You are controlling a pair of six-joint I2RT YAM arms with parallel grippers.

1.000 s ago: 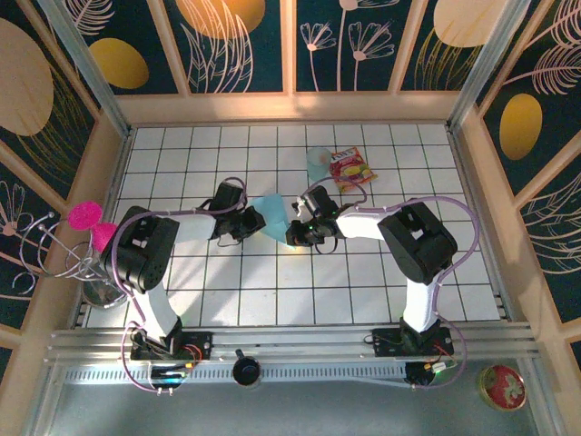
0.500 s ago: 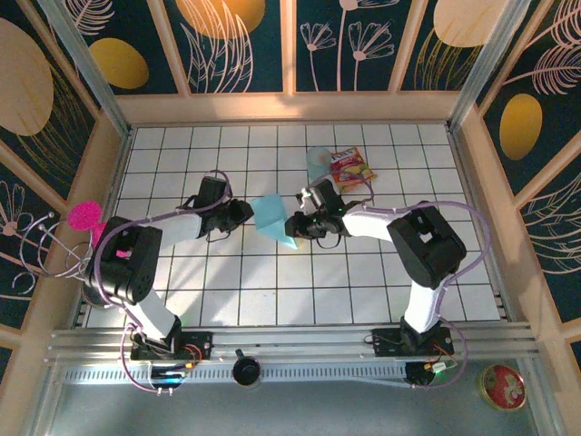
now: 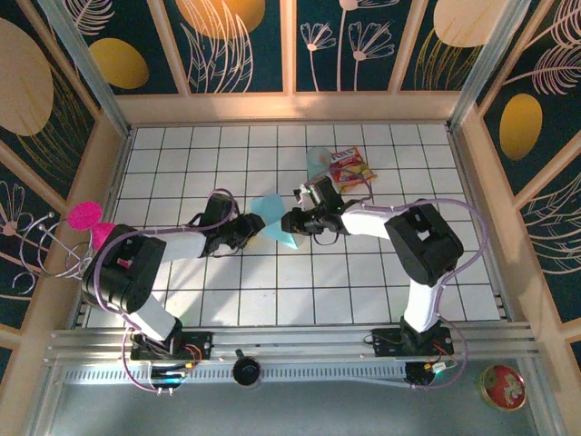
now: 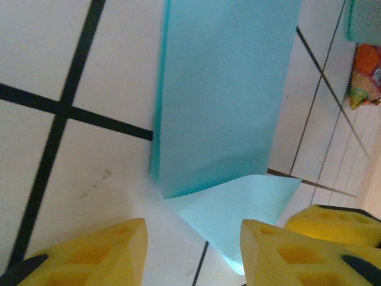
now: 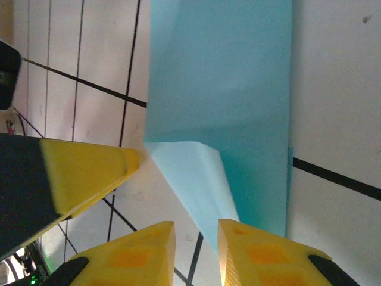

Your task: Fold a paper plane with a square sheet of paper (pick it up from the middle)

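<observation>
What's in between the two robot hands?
The folded teal paper lies between the left gripper and the right gripper; the top view shows it.

- White tiled table (image 3: pixel 363 282) with black grid lines.
- Folded teal paper (image 3: pixel 270 218) lies near its centre, one flap lifted.
- Pale blue cup (image 3: pixel 317 162) at the paper's one o'clock.
- Snack packet (image 3: pixel 350 169) just beside the cup, at its three o'clock.

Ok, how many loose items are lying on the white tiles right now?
3: the paper, partly folded, mid-table; the cup farther back; the snack packet just right of the cup. Something small may be hidden.
</observation>
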